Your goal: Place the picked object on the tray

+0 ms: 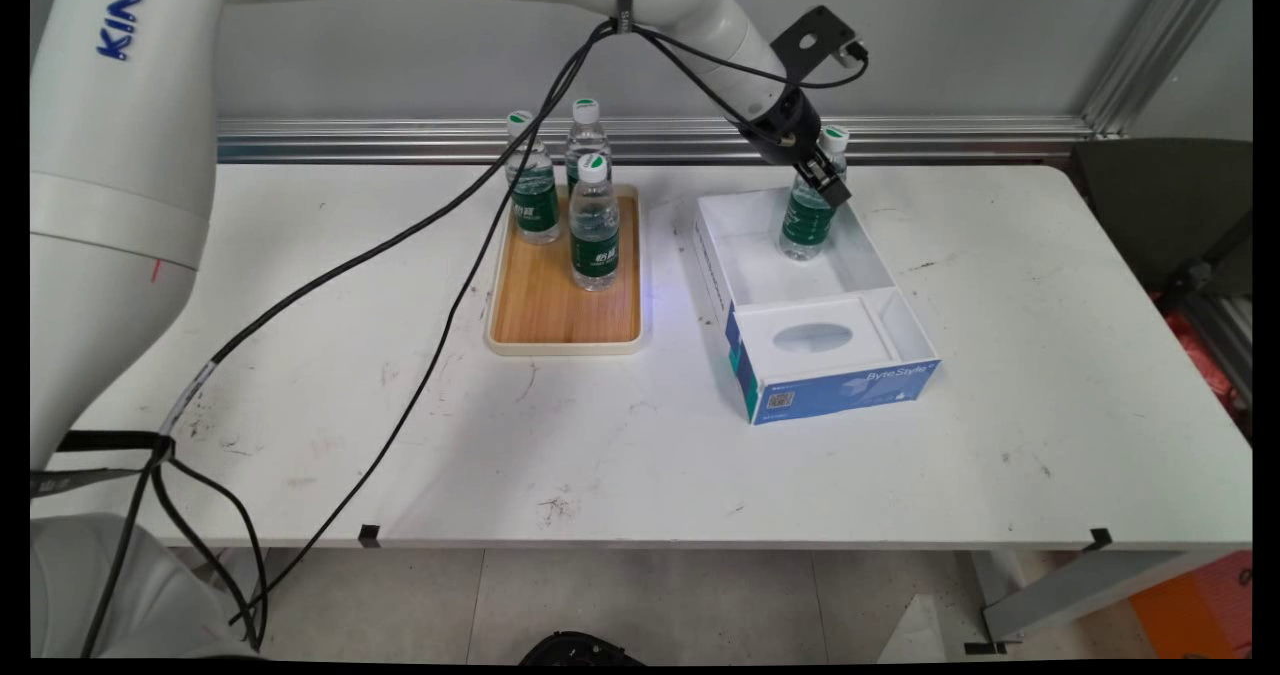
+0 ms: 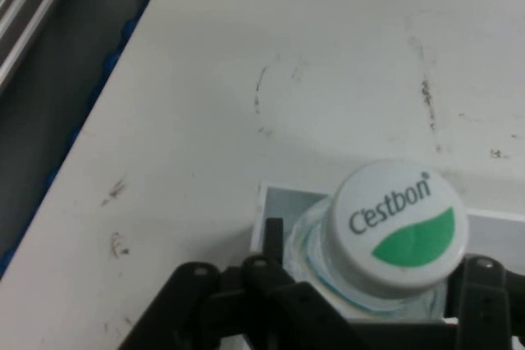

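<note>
Four water bottles on my feed, all the same type: clear plastic, green label band, white cap. One bottle [image 1: 808,210] stands upright in the far compartment of an open white box [image 1: 760,275] with blue outer sides, right of table centre. From the hand view I read its cap [image 2: 399,228] clearly: white, "Cestbon" lettering, a green leaf shape under it, with the clear shoulder of the bottle just below. The gripper [image 1: 822,175] sits at that bottle's neck, coming in tilted from the upper left; in the hand view the black linkage flanks the neck on both sides, just under the cap. I read it as clamped on the bottle, fingers either side of the neck, though the contact itself is partly hidden by the cap. The bottle's base looks to be on the box floor, near the far right corner. The box's near compartment holds a white insert [image 1: 815,338] with an oval cutout; the blue front face carries white lettering and a small code patch. The other three bottles [image 1: 560,190] stand upright, close together, at the far end of a wooden tray [image 1: 560,305] with a pale rim, just left of the box. Both tray and box rest on the white table [image 1: 640,455], which is scuffed.
</note>
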`<state>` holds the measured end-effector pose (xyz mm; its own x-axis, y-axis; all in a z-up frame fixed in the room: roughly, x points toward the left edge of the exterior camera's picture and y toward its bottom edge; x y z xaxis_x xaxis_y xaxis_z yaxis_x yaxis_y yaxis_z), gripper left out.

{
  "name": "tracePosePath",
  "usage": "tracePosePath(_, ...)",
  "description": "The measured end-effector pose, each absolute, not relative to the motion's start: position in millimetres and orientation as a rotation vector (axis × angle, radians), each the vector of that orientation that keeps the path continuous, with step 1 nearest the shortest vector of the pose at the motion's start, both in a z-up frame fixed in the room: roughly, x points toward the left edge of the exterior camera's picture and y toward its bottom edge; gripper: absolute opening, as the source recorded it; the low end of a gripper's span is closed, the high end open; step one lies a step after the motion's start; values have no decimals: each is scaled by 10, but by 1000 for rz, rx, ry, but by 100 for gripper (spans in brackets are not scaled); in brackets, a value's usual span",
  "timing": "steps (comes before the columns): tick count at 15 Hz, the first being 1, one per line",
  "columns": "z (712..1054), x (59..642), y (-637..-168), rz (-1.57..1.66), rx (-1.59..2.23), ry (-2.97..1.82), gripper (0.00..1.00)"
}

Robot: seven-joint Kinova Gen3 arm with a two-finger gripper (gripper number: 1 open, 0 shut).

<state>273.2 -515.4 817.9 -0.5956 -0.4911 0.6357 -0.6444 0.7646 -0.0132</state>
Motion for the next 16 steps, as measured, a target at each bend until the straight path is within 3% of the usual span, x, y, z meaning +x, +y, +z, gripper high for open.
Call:
tracePosePath(6,8552,2815,-5032,338,848,-2284,0)
tracePosePath(16,9600,3236,-4417,373,864,-2212,0)
